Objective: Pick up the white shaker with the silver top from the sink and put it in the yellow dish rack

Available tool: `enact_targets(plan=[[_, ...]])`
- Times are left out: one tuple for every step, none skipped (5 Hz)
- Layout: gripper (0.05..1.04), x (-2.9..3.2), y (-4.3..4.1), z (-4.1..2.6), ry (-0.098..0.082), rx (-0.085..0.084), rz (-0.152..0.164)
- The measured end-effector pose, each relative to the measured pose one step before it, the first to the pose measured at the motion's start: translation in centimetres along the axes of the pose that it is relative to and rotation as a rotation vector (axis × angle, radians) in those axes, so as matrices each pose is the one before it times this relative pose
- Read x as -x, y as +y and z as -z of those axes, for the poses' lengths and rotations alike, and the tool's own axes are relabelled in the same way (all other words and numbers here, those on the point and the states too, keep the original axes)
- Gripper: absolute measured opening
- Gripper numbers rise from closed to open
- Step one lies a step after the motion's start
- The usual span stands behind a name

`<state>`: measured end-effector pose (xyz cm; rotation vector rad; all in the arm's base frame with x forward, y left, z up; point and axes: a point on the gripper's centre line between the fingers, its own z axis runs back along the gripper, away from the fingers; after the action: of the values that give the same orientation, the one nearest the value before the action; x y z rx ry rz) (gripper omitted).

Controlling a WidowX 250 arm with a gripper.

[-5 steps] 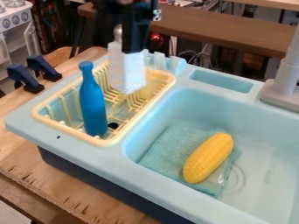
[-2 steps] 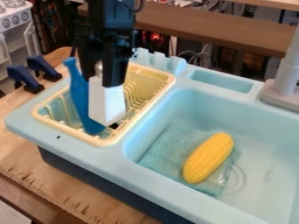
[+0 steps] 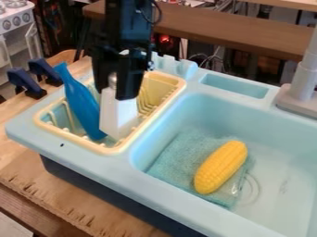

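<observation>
**Fingers clamped on white bottle**

Gripped near its knobbed top. I judge it light, stiff, slick — best taken squarely below the knob. Location: dish rack's near end, beside the tilted blue bottle.

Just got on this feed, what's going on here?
The robot's hand holds a white object with a rounded top, upright at the yellow dish rack. Right beside it, a blue bottle leans in the rack. In the sink, a yellow corn cob lies on a blue-green cloth.
</observation>
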<state>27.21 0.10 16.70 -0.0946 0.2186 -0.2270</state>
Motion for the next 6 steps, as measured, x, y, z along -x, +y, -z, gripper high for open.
enact_targets(plan=[[0.619,-0.552,-0.671,-0.662,-0.0197,-0.0311,0.0330],[0.619,-0.241,0.128,0.001,-0.0137,-0.0137,-0.0084],[0.619,-0.376,0.198,-0.006,-0.0237,-0.0125,-0.0034],[0.618,0.191,0.229,0.956,0.0127,-0.0126,-0.0042],[0.691,0.335,0.013,0.801,0.0192,0.0053,-0.0111],[0.972,0.496,-0.006,-0.404,-0.0392,0.0274,-0.0088]])
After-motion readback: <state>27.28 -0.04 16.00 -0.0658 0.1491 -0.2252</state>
